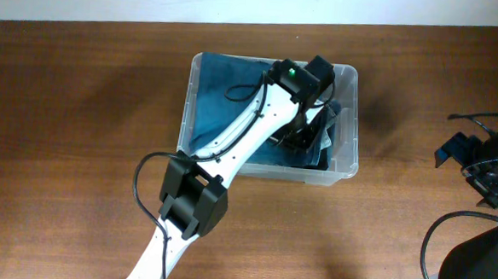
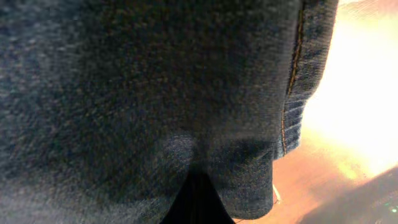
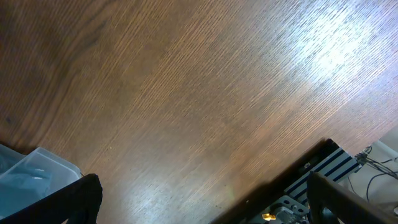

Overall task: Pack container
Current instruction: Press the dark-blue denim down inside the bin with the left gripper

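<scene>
The clear plastic container [image 1: 353, 119] stands at the table's middle, with a blue cloth [image 1: 221, 95] lying in its left part. My left gripper [image 1: 305, 136] reaches down into the container's right part, over a dark denim garment [image 1: 323, 150]. In the left wrist view the garment [image 2: 155, 93] fills nearly the whole frame, its stitched hem at the right, and it puckers round my closed jaws [image 2: 199, 205]. My right gripper [image 1: 463, 156] is open and empty above bare table at the far right; its fingers [image 3: 205, 199] are wide apart. The container's corner [image 3: 31, 171] shows at the lower left.
The wooden table [image 1: 80, 105] extends around the container. A black-and-metal arm base [image 3: 311, 186] stands at the lower right of the right wrist view. Cables [image 1: 449, 227] lie near the right edge.
</scene>
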`<state>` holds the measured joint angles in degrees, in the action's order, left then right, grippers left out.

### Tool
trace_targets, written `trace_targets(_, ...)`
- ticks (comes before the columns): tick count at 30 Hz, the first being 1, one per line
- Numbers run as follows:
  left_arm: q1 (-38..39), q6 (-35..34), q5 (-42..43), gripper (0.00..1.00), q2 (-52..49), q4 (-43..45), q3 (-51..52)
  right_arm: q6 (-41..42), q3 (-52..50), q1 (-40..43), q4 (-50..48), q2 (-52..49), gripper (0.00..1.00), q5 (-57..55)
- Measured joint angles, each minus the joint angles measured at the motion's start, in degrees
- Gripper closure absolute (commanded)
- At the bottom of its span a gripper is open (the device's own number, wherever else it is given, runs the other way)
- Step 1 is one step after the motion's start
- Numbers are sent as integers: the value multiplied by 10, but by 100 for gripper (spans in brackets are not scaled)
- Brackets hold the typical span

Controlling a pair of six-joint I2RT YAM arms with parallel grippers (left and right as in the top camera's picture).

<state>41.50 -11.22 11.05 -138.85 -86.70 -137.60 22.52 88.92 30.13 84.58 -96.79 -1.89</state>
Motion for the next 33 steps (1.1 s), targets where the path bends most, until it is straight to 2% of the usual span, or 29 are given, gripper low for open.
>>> trace_targets(4,-1,0,1,99,0,-16,-30,0,0,0,0,0,2,0)
trace_targets(8,-8,8,-13,98,-1,-23,-145,0,0,0,0,0,2,0)
trace_targets(12,-23,11,-60,98,1,36,-231,0,0,0,0,0,2,0)
trace_targets(19,-34,12,-95,98,-15,65,-226,0,0,0,0,0,2,0)
trace_targets(27,-40,12,-98,98,-144,106,-220,0,0,0,0,0,2,0)
trace_targets(33,-41,12,-98,98,-146,100,-236,0,0,0,0,0,2,0)
